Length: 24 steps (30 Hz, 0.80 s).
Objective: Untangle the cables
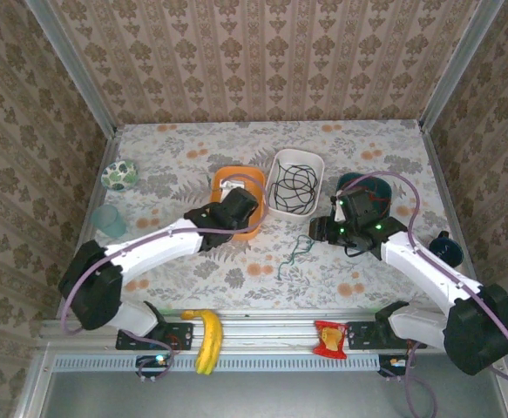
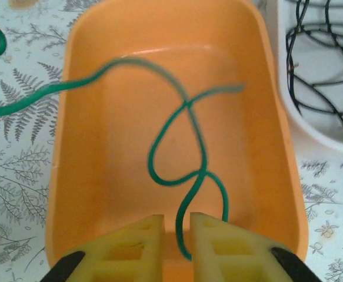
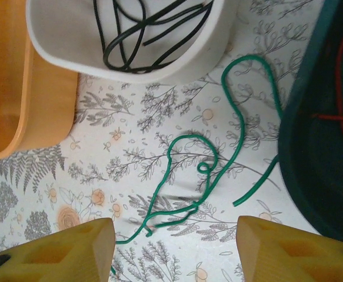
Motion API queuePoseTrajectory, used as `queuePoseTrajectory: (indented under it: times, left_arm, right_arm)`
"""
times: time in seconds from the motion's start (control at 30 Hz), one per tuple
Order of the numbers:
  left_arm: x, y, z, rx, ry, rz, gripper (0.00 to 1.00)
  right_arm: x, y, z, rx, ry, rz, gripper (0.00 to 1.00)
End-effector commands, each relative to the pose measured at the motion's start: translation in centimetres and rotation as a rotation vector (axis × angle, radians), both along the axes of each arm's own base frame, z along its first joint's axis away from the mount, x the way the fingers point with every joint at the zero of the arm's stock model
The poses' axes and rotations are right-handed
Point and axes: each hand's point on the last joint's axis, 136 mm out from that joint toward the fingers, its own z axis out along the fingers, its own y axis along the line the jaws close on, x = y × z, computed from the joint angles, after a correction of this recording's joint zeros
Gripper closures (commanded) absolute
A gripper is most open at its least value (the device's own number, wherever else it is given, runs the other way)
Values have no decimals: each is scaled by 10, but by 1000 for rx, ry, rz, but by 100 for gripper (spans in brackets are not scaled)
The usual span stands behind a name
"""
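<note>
Our left hand (image 2: 177, 218) stands narrowly parted over the orange tub (image 2: 100, 147), with a green cable (image 2: 186, 106) running loose below its pads. Our right hand (image 3: 176, 226) hangs wide apart above a second green strand (image 3: 192, 137) sprawled on the worktop (image 3: 100, 176).

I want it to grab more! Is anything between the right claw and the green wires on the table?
Nothing visible. The right claw hangs open above the green wires on the table; the white tub and dark tub sit aside.
</note>
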Motion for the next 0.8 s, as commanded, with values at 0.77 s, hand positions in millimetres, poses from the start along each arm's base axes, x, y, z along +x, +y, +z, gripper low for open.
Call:
queuePoseTrajectory:
  times: [0.77]
  left_arm:
    - [-97, -198, -50, 142, 87, -873, 39]
  right_arm:
    - [1, -46, -15, -26, 88, -201, 43]
